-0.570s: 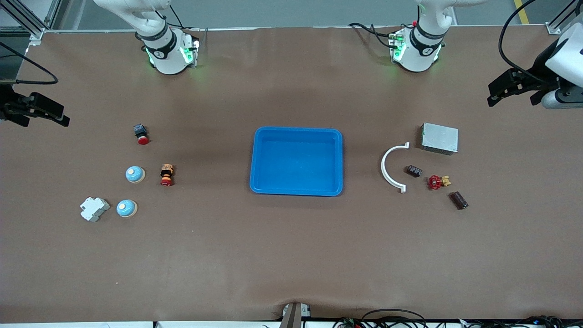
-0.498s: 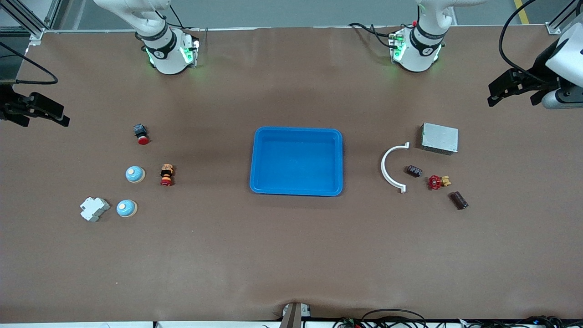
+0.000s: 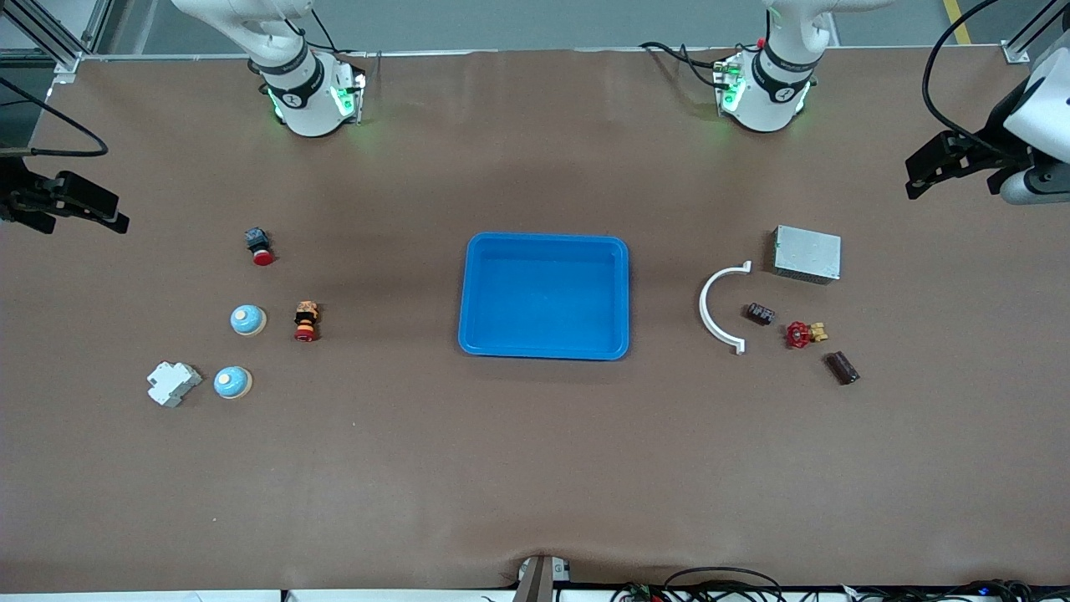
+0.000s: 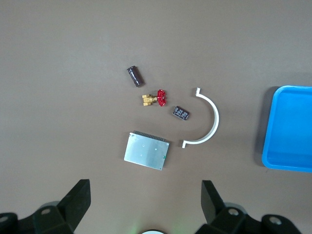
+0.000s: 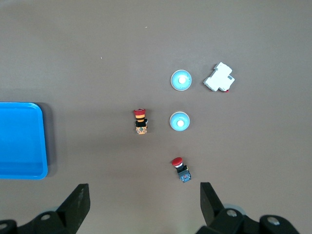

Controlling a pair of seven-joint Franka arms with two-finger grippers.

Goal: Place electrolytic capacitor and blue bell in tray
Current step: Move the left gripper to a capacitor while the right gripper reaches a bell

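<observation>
Both grippers hang spread: left gripper (image 4: 145, 207) high and away from capacitor (image 4: 135, 76), right gripper (image 5: 144, 207) high and away from bell (image 5: 180, 121).

A: What do the arms look like?
B: White rounded shells, a black band at each base (image 3: 305, 92), green lights glowing there, black cables trailing off.
A: And the claws?
B: Both black. The left claw (image 4: 145, 207) and right claw (image 5: 144, 207) have chunky fingers (image 4: 73, 202) with small round holes.

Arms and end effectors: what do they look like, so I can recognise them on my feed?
Both arms are white with black joint rings, green lights glowing at the bases and black cables. The left end effector and right end effector are black, each with two blocky fingers.
</observation>
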